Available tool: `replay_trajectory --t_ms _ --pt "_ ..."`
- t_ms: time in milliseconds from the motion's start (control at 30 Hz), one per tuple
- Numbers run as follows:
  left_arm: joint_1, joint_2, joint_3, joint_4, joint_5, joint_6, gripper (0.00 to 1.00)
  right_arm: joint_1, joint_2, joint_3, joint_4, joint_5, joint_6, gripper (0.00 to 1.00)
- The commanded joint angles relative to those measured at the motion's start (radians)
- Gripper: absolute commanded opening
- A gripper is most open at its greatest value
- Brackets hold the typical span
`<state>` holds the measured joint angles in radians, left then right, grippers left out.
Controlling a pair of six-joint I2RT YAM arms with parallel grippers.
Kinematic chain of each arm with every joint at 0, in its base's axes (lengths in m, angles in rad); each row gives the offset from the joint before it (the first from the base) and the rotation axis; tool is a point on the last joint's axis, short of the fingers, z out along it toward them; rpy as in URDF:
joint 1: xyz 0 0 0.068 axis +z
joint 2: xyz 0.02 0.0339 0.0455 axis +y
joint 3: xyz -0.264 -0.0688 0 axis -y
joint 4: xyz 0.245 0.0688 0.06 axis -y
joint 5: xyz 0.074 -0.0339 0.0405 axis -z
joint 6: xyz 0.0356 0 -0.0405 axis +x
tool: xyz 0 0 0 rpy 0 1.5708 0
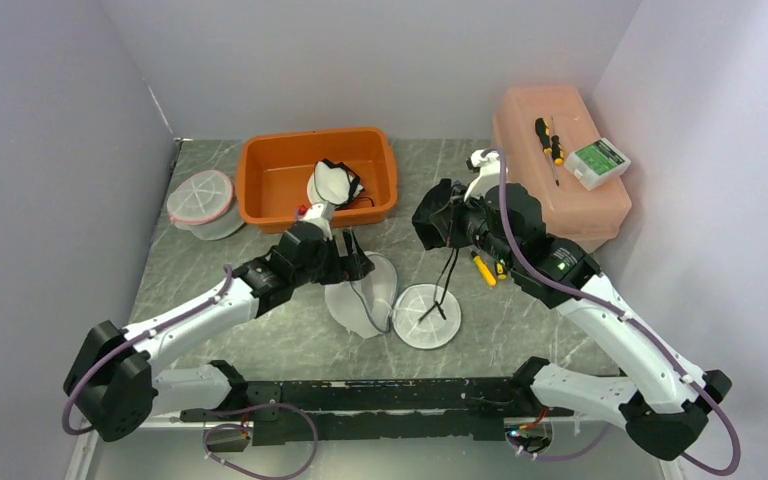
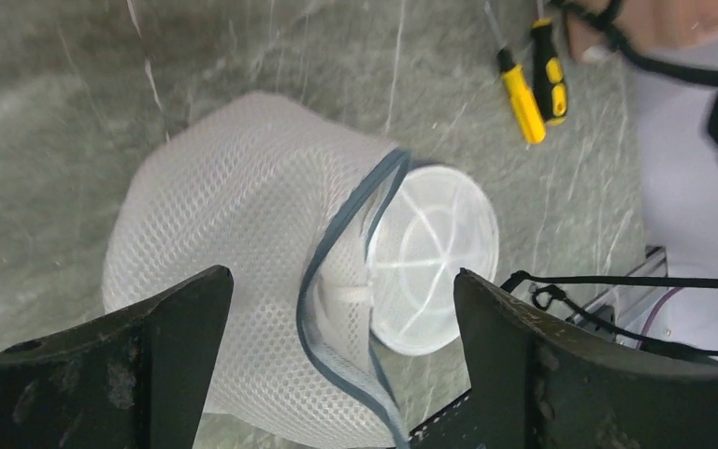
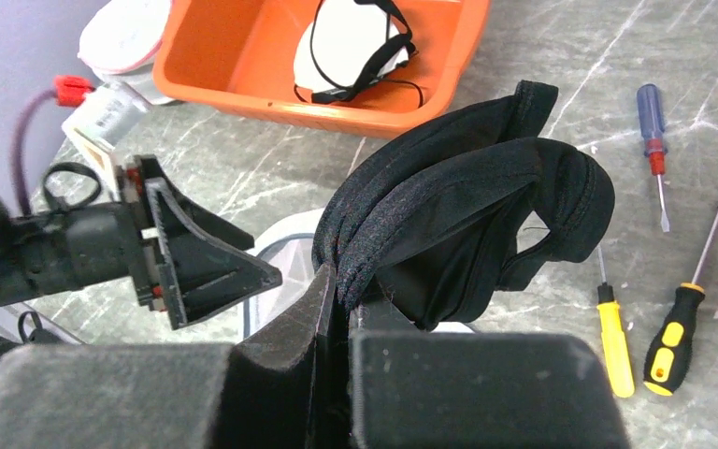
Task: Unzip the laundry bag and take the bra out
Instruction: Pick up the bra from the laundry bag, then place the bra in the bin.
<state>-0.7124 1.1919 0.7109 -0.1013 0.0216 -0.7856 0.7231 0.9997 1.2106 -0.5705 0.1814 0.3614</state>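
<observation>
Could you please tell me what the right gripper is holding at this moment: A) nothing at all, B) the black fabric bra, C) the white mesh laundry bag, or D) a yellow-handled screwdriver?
B: the right gripper is shut on the black fabric bra, which bunches up between its fingers in the right wrist view.

The right gripper (image 3: 341,281) is pinching a fold of the black bra (image 3: 467,206), which is bunching up above the closed fingers at centre. At eleven o'clock an orange tub (image 3: 234,65) is holding a white item with black straps (image 3: 346,42). At nine o'clock the left gripper (image 3: 243,262) is hovering. On the marble table (image 3: 561,56), from three to five o'clock, a blue-handled screwdriver (image 3: 651,105), a yellow screwdriver (image 3: 614,346) and a black-and-yellow screwdriver (image 3: 670,346) are lying.
</observation>
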Motion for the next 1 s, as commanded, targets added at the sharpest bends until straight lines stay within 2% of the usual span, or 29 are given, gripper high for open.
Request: replay_trajectory --t_ms 0,167,300,500,633,767,967 --pt "-0.002 -0.076 0.112 -0.120 -0.096 0.072 0.94 -0.003 0.011 0.022 0.098 -0.010 0.026 0.00" --pt "-0.002 -0.172 0.142 -0.154 -0.161 0.139 0.94 -0.003 0.018 0.008 0.128 -0.052 0.064 0.00" --pt "-0.003 -0.229 0.149 -0.105 -0.189 0.324 0.94 -0.003 0.050 0.003 0.162 -0.069 0.111 0.00" --pt "-0.002 -0.286 0.164 -0.010 0.008 0.472 0.94 -0.004 0.072 0.034 0.145 0.048 0.209 0.00" --pt "-0.002 -0.260 0.173 0.037 0.103 0.561 0.94 -0.009 0.092 0.042 0.130 0.104 0.283 0.00" --pt "-0.011 -0.194 0.176 0.106 0.153 0.606 0.94 -0.038 0.125 0.035 0.143 0.092 0.362 0.00" --pt "-0.059 -0.116 0.148 0.329 0.074 0.661 0.94 -0.113 0.168 0.031 0.157 -0.036 0.496 0.00"
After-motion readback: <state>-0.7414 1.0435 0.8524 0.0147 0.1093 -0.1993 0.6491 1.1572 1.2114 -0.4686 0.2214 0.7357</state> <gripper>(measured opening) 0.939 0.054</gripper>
